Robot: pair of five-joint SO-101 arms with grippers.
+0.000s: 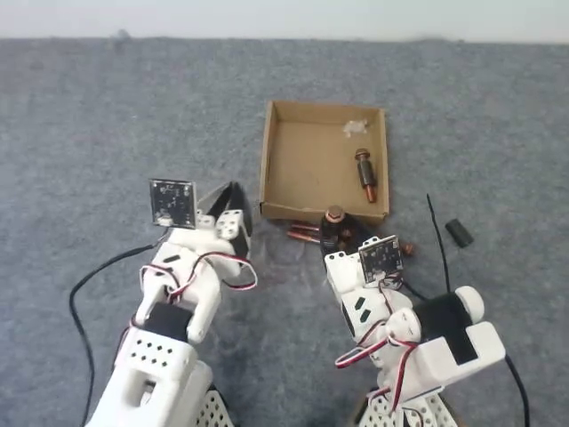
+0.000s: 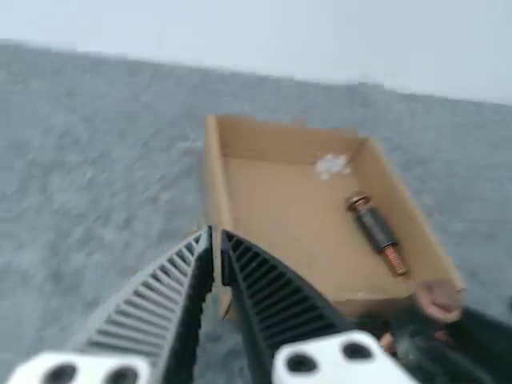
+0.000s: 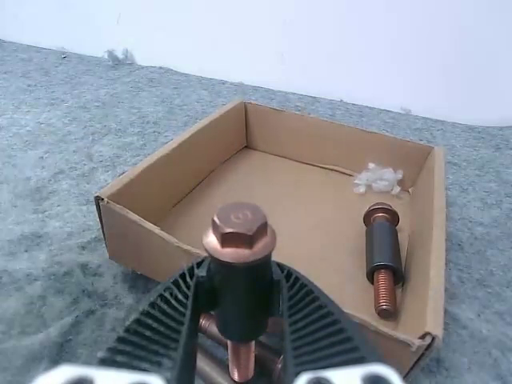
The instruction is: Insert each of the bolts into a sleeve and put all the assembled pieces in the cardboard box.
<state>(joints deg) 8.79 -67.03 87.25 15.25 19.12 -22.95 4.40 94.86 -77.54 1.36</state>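
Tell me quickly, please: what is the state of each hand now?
Left hand: closed, empty.
Right hand: closed on a black cylindrical sleeve holding a copper-coloured hex bolt.

Lighting's pretty friendly here: bright, soft and even, seemingly from overhead. The grey felt-like tabletop (image 1: 107, 133) is lit flat, no hot spots. Shadows are faint. In the high view, the shallow brown cardboard box (image 1: 302, 160) just goes a bit darker on the outside of its 6 o'clock wall. The copper hex-head bolt (image 3: 239, 226) shows a mild sheen on top, no real glare. The pale wall (image 1: 284, 18) at 12 o'clock is brightest.
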